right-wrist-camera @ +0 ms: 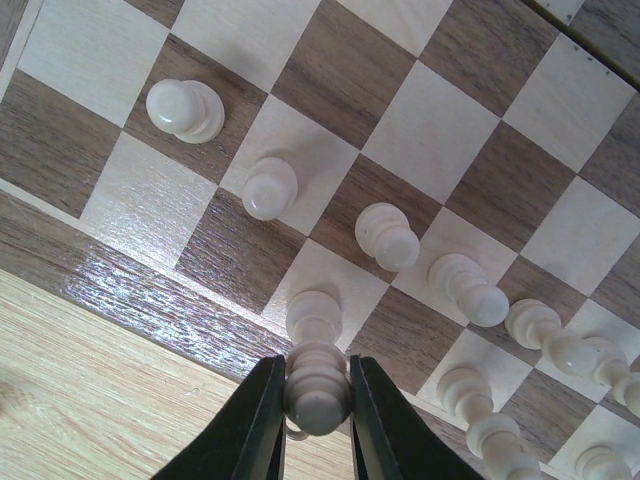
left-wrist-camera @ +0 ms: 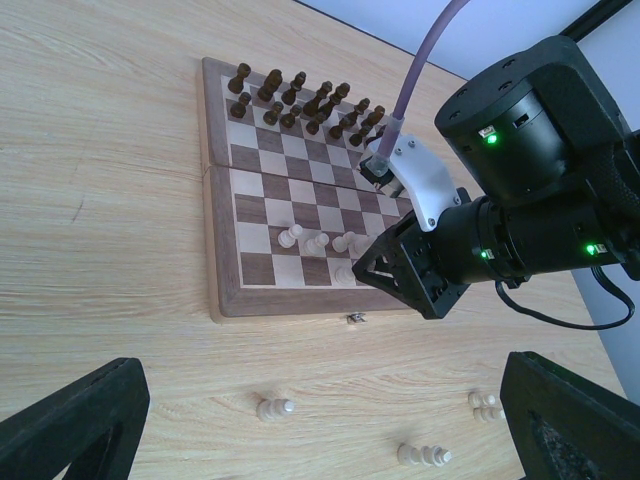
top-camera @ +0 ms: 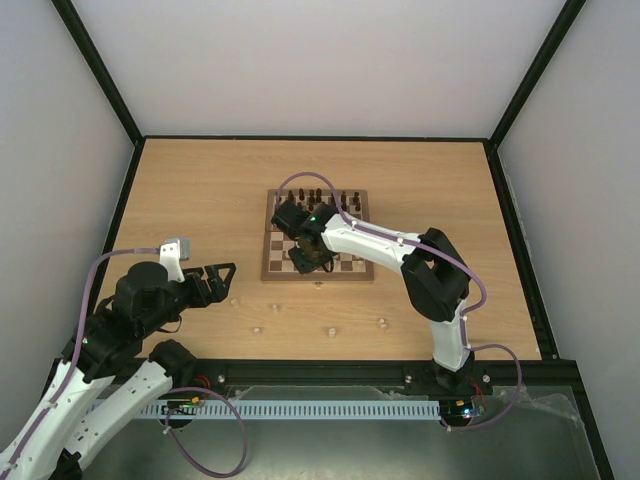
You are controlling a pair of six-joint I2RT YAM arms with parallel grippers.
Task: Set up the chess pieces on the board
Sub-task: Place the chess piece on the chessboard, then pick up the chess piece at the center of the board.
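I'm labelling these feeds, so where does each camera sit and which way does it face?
Top external: above and behind the bases, looking down on the table, the board and both arms.
Left wrist: on the open left hand, facing across at the board and right arm.
Right wrist: on the right hand, looking down on the pale piece it grips.
Shared: all show the board.

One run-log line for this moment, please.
left gripper: open, above table | right gripper: shut on pale piece at board near edge | loose pale pieces: standing on table
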